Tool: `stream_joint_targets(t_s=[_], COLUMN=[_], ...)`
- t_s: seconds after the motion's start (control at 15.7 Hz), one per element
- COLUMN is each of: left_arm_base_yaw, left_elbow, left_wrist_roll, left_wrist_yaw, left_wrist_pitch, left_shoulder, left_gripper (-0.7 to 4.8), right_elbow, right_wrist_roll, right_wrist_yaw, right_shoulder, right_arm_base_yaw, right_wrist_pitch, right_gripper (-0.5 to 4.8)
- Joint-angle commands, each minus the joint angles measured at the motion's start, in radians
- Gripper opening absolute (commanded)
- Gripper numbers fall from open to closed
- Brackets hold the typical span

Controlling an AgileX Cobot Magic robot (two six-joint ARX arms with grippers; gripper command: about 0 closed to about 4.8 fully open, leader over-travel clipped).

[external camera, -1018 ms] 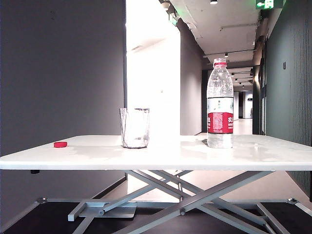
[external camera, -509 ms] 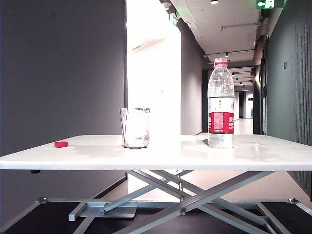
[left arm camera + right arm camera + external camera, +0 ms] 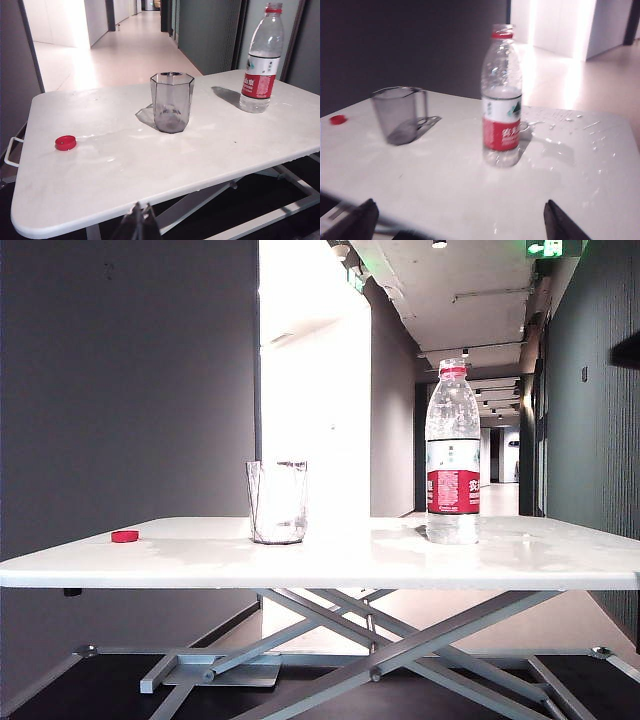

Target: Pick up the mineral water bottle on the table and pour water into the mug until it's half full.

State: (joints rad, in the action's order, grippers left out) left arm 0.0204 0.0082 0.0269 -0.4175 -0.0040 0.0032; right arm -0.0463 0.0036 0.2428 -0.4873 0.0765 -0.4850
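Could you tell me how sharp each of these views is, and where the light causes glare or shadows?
Exterior view: sharp, but the bright corridor behind blows out to white, backlighting the mug. Left wrist view: crisp; mug and mineral water bottle cast shadows across the table; shut left gripper at the edge. Right wrist view: motion-blurred throughout; open right gripper fingertips soft, droplets glinting.

An office-building corridor [image 3: 500, 465]: long hallway, ceiling lights, green exit sign [image 3: 553, 248].

The left end effector [image 3: 139, 220] shows its fingertips pressed together — shut. The right end effector [image 3: 461, 220] has its fingers [image 3: 560, 225] spread wide — nothing held.
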Motion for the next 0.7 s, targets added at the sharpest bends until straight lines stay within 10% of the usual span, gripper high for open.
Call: stream_joint_targets(t_s=[0.06,0.7], left_arm_base_yaw=[0.001,0.001], left_elbow=[0.002,0.002], left_wrist_roll=[0.0,-0.001], left_wrist_yaw=[0.002,-0.009], left_wrist_pitch=[0.004,-0.022], left_shoulder=[0.001,0.0], left_gripper=[-0.05,-0.05], right_elbow=[-0.092,-0.659], right_wrist_roll=[-0.008,0.003], right_wrist_yaw=[-0.002,0.193], right_shoulder=[-0.29,-1.25], right_arm_base_yaw=[0.0,0.0], right_wrist_pitch=[-0.272,-0.595], right_gripper=[4.79,4.79])
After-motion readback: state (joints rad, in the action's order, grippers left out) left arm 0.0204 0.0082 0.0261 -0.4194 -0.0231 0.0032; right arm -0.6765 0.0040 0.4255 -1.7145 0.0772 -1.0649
